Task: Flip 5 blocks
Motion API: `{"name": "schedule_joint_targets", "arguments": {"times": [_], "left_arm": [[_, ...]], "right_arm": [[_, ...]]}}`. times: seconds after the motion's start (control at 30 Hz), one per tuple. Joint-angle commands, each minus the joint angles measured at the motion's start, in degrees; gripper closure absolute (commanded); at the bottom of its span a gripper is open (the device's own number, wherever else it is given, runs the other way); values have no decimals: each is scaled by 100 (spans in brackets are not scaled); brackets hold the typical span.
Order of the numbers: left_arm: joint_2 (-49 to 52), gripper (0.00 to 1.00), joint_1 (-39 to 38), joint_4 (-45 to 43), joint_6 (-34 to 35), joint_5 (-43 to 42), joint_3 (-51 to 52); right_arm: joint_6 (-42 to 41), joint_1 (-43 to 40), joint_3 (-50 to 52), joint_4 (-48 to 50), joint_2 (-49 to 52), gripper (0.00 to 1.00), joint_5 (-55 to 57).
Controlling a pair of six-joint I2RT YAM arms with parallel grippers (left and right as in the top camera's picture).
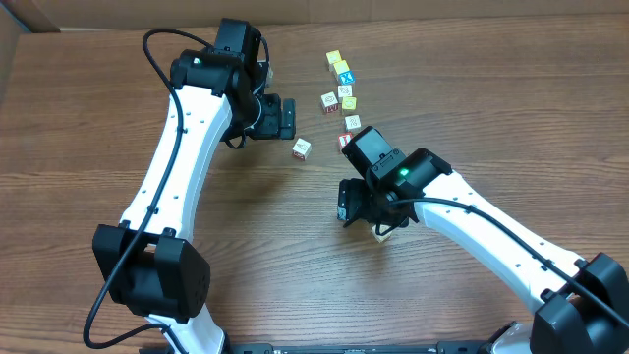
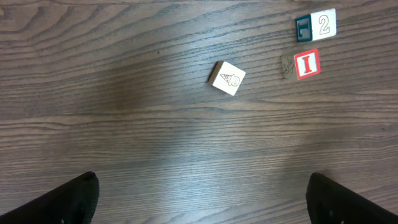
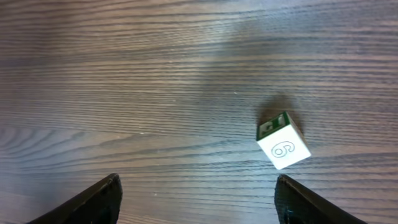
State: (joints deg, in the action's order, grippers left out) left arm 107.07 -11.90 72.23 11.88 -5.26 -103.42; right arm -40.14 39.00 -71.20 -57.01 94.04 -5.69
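Several blocks [image 1: 346, 90] lie in a loose cluster at the table's back right. One pale block [image 1: 301, 148] lies apart from them, just right of my left gripper [image 1: 285, 118]. The left wrist view shows that block [image 2: 227, 78] with a drawing on top, beyond my left gripper [image 2: 202, 202], which is open and holds nothing. A red "I" block [image 2: 307, 64] and a "2" block [image 2: 322, 23] lie further right. My right gripper [image 1: 346, 211] is open too. Its wrist view shows a white "6" block [image 3: 284, 147] with a green side on the table, just ahead of the right finger [image 3: 311, 202].
Yellow-topped cubes [image 1: 334, 59] and a blue-topped cube [image 1: 343, 71] sit at the far end of the cluster. A block [image 1: 381, 234] peeks out from under the right arm. The table's back edge [image 1: 413, 22] meets cardboard.
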Motion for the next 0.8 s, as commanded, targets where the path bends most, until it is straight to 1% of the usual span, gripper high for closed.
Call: {"name": "schedule_joint_targets", "arguments": {"times": [0.0, 0.07, 0.1, 0.23, 0.4, 0.57, 0.77], "left_arm": [[61, 5, 31, 61, 61, 79, 20], [61, 5, 31, 105, 61, 81, 20], [61, 5, 31, 111, 61, 79, 20], [61, 5, 28, 101, 63, 76, 20], [63, 4, 24, 107, 61, 79, 20], [61, 4, 24, 127, 61, 76, 20], [63, 4, 24, 125, 61, 79, 20]], "right_arm": [[-39, 4, 332, 2, 7, 21, 273], [-46, 4, 511, 7, 15, 23, 321], [-173, 4, 643, 9, 17, 27, 310], [-767, 4, 992, 236, 17, 27, 332], [-789, 4, 1314, 872, 17, 30, 348], [-835, 4, 1473, 1012, 26, 41, 345], [-940, 4, 1506, 1182, 26, 41, 343]]}}
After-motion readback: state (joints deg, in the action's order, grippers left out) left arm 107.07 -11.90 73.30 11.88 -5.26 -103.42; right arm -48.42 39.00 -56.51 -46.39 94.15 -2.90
